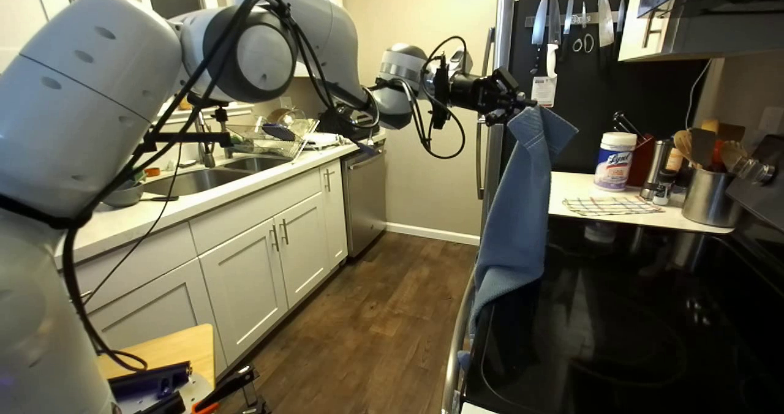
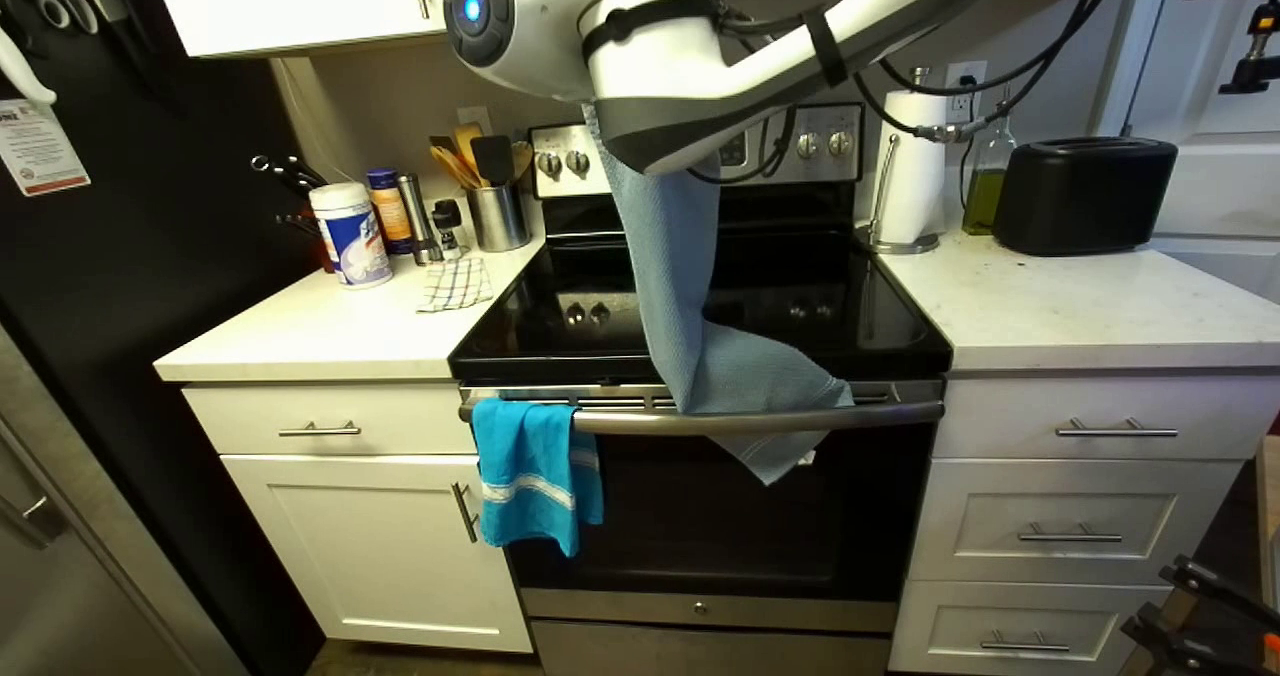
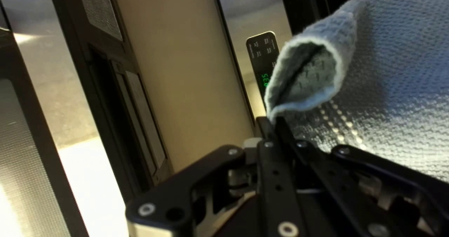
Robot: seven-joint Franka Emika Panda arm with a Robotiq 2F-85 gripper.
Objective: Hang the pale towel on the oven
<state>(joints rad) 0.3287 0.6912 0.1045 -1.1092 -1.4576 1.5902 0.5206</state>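
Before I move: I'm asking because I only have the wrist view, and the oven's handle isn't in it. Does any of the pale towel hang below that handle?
Observer: Yes, in an exterior view a corner of the pale towel shows below the handle.
Operator: Anything else on that bar?
Observer: A turquoise towel with a white stripe hangs at the end nearer the refrigerator.
Operator: And how high am I?
Observer: In an exterior view the claw is well above the level of the stove top.
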